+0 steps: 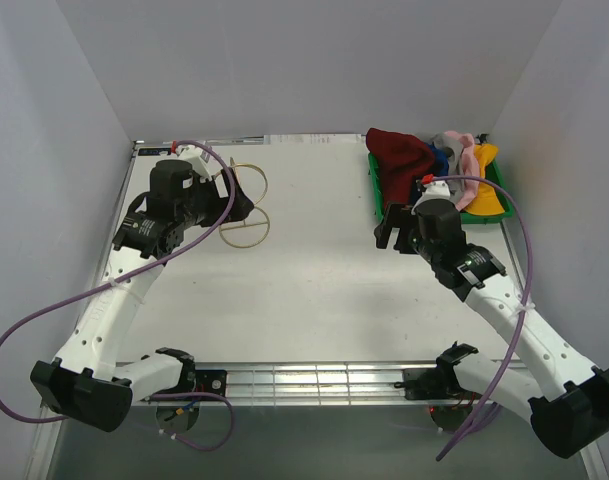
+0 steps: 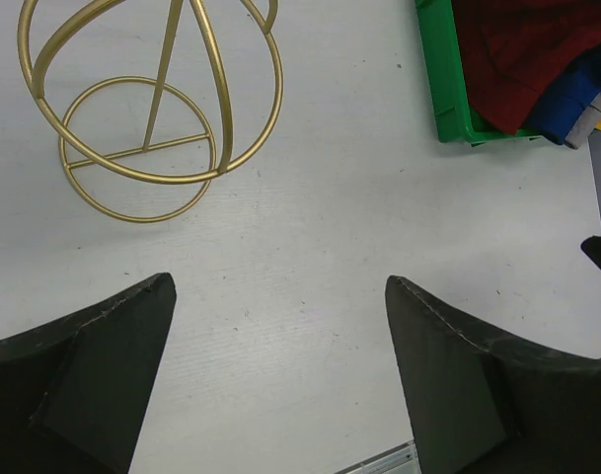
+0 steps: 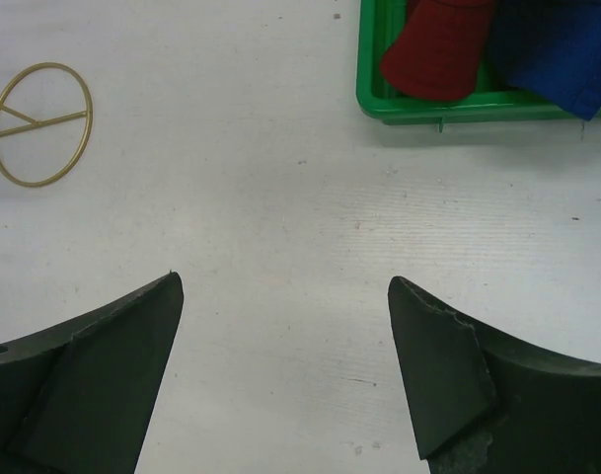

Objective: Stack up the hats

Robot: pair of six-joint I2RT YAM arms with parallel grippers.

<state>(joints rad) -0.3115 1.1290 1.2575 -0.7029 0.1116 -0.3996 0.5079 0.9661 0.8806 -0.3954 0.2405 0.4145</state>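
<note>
Our left gripper (image 2: 280,286) hangs over the table (image 2: 310,227) with its fingers wide apart. It holds nothing and is near the gold wire rings (image 2: 147,148). Our right gripper (image 3: 285,281) is wide apart and empty too, pointing down just in front of the green tray (image 3: 428,107). The hats (image 1: 439,165) lie heaped in that tray, far right. We think they are soft, light and floppy, so we should pinch a fold of brim.

hats (image 1: 439,160): dark red, blue, grey, pink, yellow-orange; tray (image 2: 438,79): green; rings (image 3: 40,124): gold
</note>
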